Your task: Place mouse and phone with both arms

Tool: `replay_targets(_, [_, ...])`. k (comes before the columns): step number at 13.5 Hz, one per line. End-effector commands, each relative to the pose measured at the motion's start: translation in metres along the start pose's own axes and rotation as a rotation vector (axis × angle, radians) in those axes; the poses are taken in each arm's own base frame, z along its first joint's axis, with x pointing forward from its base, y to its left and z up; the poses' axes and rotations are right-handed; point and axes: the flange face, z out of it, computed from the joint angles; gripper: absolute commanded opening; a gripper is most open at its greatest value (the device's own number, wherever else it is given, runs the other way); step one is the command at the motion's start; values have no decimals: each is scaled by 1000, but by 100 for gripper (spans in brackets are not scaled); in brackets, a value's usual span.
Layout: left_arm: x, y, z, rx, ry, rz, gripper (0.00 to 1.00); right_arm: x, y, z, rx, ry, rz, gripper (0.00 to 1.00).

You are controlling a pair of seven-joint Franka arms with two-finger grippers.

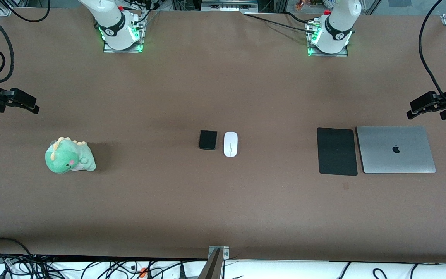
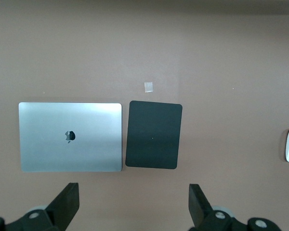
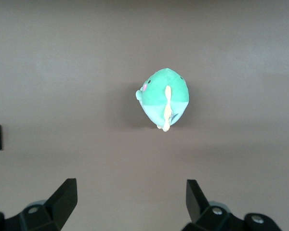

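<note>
Small black rounded slab phone (image 1: 208, 140) beside glossy white oval mouse (image 1: 230, 144), mid brown counter (image 1: 223, 201). Flat black mouse pad (image 1: 336, 151) beside closed silver laptop (image 1: 395, 149), left arm's end; green plush dinosaur (image 1: 69, 156), right arm's end. Left claw (image 2: 134, 202), right claw (image 3: 130, 199) spread apart, aloft.

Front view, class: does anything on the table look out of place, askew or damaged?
Nothing looks spilled or damaged. The phone and mouse lie side by side mid-table, apart. One oddity: a green plush dinosaur among the desk items, toward the right arm's end. A small tape scrap lies near the mouse pad, beside the laptop.
</note>
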Motion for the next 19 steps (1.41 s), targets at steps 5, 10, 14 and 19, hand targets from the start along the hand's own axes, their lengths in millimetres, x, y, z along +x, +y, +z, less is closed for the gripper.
replay_targets(5, [6,-4,-17,-3,41,20,100,-1,1,-3,4,-6,-5,100])
replay_targets(10, [7,1,-14,5,31,35,100,-2,2,-4,4,-4,-4,100])
replay_targets(14, [8,-4,-12,-7,24,16,100,-2,2,-4,5,-4,-4,100])
replay_targets(19, [2,10,-7,-1,-8,-68,100,-1,2,-3,5,-7,-4,100])
